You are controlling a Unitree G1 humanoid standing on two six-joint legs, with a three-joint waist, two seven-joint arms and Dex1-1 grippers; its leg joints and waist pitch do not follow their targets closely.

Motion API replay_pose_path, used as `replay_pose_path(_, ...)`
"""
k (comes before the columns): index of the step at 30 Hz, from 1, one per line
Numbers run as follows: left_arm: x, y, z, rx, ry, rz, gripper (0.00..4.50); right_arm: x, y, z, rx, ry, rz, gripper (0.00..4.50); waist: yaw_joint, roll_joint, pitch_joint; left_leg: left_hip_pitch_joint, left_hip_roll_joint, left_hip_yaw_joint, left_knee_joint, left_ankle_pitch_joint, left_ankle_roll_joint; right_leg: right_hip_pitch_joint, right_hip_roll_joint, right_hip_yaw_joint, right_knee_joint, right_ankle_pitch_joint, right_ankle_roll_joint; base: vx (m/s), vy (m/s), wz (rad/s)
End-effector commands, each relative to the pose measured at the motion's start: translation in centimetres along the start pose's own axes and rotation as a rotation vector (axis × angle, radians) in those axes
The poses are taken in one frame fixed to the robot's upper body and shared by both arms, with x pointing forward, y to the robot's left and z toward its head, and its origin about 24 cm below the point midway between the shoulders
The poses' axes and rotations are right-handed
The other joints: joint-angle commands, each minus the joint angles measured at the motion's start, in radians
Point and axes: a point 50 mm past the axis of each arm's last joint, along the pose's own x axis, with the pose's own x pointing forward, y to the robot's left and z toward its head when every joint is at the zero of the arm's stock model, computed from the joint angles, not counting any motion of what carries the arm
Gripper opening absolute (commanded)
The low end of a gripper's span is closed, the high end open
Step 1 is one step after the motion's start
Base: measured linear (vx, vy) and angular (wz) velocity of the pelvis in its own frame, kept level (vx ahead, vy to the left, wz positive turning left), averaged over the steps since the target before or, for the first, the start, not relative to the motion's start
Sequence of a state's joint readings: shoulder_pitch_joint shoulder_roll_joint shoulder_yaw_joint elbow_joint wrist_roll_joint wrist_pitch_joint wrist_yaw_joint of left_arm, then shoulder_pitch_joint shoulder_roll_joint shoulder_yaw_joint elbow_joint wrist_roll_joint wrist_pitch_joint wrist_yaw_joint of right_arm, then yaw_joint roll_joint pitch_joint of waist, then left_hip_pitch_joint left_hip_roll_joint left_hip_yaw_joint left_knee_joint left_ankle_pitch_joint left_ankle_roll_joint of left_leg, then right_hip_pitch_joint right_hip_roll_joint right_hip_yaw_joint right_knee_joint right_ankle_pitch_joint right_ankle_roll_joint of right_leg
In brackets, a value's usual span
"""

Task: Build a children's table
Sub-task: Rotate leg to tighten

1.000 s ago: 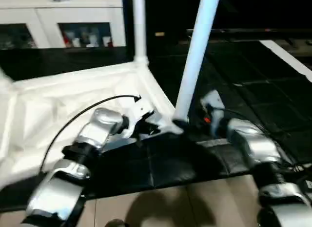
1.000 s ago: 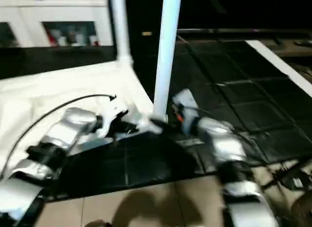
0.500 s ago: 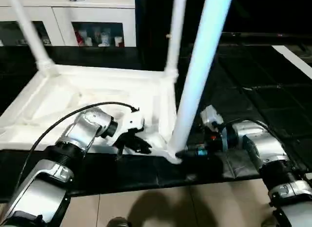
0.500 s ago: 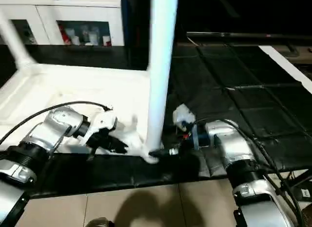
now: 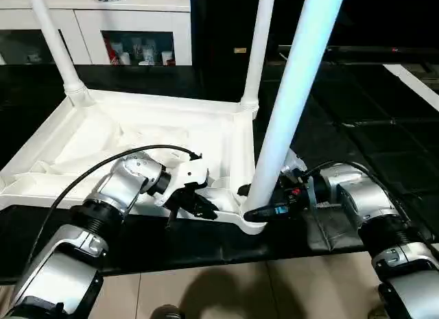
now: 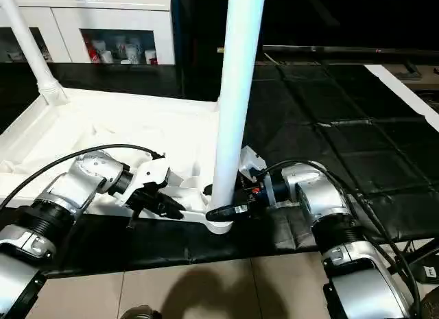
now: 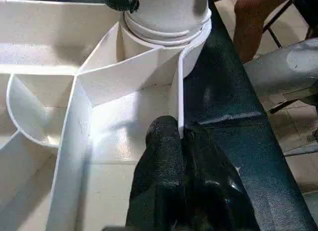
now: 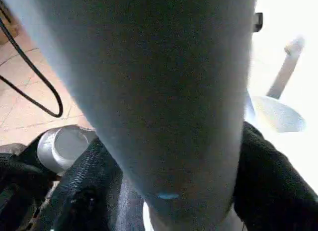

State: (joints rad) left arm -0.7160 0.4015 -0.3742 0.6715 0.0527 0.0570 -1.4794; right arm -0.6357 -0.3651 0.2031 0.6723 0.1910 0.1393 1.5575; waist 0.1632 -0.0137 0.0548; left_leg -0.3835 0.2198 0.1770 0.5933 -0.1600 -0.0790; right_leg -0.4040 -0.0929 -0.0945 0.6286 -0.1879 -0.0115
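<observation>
children's table (image 5: 137, 137) lies upside down on the black mat, legs up. left end effector (image 7: 181, 134) pinches the thin frame wall by the near corner. right end effector (image 6: 230, 210) straddles the near leg (image 5: 291, 99) at its base; whether it grips, cannot tell. light, stiff, slick plastic: hold low, near the socket.

Head stereo pair looks down over forearms; wrist cams close on near leg (image 5: 288, 106) base

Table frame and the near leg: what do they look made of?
The table frame looks like moulded white plastic: thin ribs, smooth faint sheen. The near leg has the same smooth white surface, probably plastic, though painted wood can't be ruled out.
</observation>
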Motion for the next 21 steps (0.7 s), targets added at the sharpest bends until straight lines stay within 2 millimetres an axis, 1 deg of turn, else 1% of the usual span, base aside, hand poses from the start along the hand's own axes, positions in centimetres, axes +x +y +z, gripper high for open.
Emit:
replay_pose_path(1,0.2,0.1,0.9,0.042,-0.012,-0.004,0.0,-0.1,0.1,0.3,-0.012,-0.011,0.02,2.58,-0.008,-0.003,-0.076,0.021,0.021,0.002,-0.065,-0.196,0.035,0.051,-0.059,0.05,-0.067,-0.135,-0.245,0.0,0.0,0.0)
replay_pose_path(2,0.2,0.1,0.9,0.038,-0.017,0.003,0.0,-0.1,0.1,0.2,-0.008,-0.017,0.018,2.58,-0.008,0.002,-0.077,0.022,0.022,0.001,-0.065,-0.202,0.033,0.051,-0.058,0.05,-0.068,-0.136,-0.245,0.0,0.0,0.0)
replay_pose_path(3,0.2,0.2,1.0,0.031,-0.028,0.016,0.0,0.0,0.1,0.2,-0.005,-0.031,0.012,2.43,-0.007,0.0,-0.076,0.022,0.021,0.001,-0.065,-0.205,0.031,0.051,-0.058,0.05,-0.068,-0.136,-0.245,0.0,0.0,0.0)
replay_pose_path(8,0.4,0.5,1.3,0.004,-0.071,0.059,0.0,0.3,0.5,-0.1,0.004,-0.062,-0.002,2.22,-0.003,-0.002,-0.076,0.023,0.021,0.002,-0.065,-0.206,0.031,0.05,-0.058,0.05,-0.069,-0.145,-0.24,0.0,0.0,0.0)
replay_pose_path(9,0.5,0.7,1.4,-0.014,-0.091,0.081,0.0,0.6,0.5,-0.4,0.017,-0.067,-0.026,2.17,-0.003,0.0,-0.075,0.024,0.022,0.002,-0.066,-0.211,0.028,0.049,-0.058,0.051,-0.071,-0.152,-0.238,0.0,0.0,0.0)
replay_pose_path(10,0.6,0.7,1.5,-0.021,-0.1,0.091,0.0,0.7,0.5,-0.6,0.013,-0.066,-0.054,2.16,-0.004,0.0,-0.075,0.023,0.021,0.001,-0.066,-0.213,0.027,0.05,-0.059,0.051,-0.07,-0.155,-0.237,0.0,0.0,0.0)
replay_pose_path(11,0.6,0.8,1.6,-0.034,-0.116,0.109,0.0,1.0,0.4,-0.7,0.015,-0.074,-0.094,2.15,-0.004,0.002,-0.075,0.023,0.022,0.0,-0.068,-0.217,0.021,0.049,-0.06,0.051,-0.072,-0.167,-0.233,0.0,0.0,0.0)
replay_pose_path(12,0.7,1.0,1.7,-0.046,-0.129,0.128,0.0,1.2,0.3,-0.8,0.015,-0.08,-0.137,2.14,-0.006,0.002,-0.074,0.022,0.021,-0.001,-0.069,-0.224,0.014,0.051,-0.06,0.051,-0.073,-0.178,-0.226,0.0,0.0,0.0)
replay_pose_path(13,0.8,1.1,1.8,-0.058,-0.144,0.156,0.0,1.5,0.1,-0.9,0.016,-0.087,-0.187,2.12,-0.008,0.005,-0.073,0.021,0.02,-0.002,-0.07,-0.227,0.008,0.051,-0.06,0.051,-0.073,-0.183,-0.223,0.0,0.0,0.0)
replay_pose_path(14,0.9,1.3,1.9,-0.065,-0.153,0.174,0.0,1.7,0.0,-1.0,0.018,-0.091,-0.218,2.11,-0.013,0.002,-0.073,0.021,0.018,-0.003,-0.071,-0.239,0.002,0.051,-0.06,0.05,-0.075,-0.2,-0.217,0.0,0.0,0.0)
replay_pose_path(15,1.0,1.6,2.1,-0.094,-0.165,0.215,0.0,2.0,-0.3,-1.0,0.027,-0.101,-0.279,2.09,-0.02,0.002,-0.072,0.022,0.017,-0.003,-0.072,-0.246,-0.004,0.05,-0.06,0.05,-0.078,-0.216,-0.212,0.0,0.0,0.0)
replay_pose_path(17,1.3,2.2,2.4,-0.127,-0.187,0.289,0.0,2.6,-0.7,-0.9,0.054,-0.127,-0.374,2.08,-0.025,0.006,-0.072,0.022,0.017,-0.003,-0.073,-0.254,-0.008,0.05,-0.06,0.05,-0.08,-0.23,-0.209,0.0,0.0,0.0)
replay_pose_path(18,1.4,2.5,2.7,-0.155,-0.201,0.335,0.0,3.0,-1.0,-0.8,0.07,-0.146,-0.424,2.07,-0.035,0.002,-0.072,0.018,0.014,-0.006,-0.075,-0.245,-0.016,0.054,-0.058,0.049,-0.079,-0.226,-0.203,0.0,0.0,0.0)
replay_pose_path(19,1.6,2.9,2.9,-0.187,-0.214,0.378,0.0,3.5,-1.2,-0.6,0.089,-0.167,-0.474,2.06,-0.037,0.004,-0.073,0.021,0.014,-0.006,-0.073,-0.247,-0.016,0.052,-0.059,0.049,-0.081,-0.225,-0.203,0.0,0.0,0.0)
replay_pose_path(20,1.8,3.4,3.4,-0.24,-0.236,0.443,0.0,4.3,-1.7,-0.3,0.109,-0.177,-0.544,2.05,-0.045,0.002,-0.073,0.019,0.013,-0.005,-0.072,-0.237,-0.014,0.053,-0.058,0.05,-0.079,-0.205,-0.207,0.0,0.0,0.0)
replay_pose_path(21,2.1,3.8,4.0,-0.282,-0.254,0.498,0.0,5.1,-2.2,0.1,0.125,-0.181,-0.616,2.04,-0.052,0.008,-0.075,0.019,0.012,-0.005,-0.071,-0.219,-0.017,0.053,-0.056,0.051,-0.074,-0.176,-0.215,0.0,0.0,0.0)
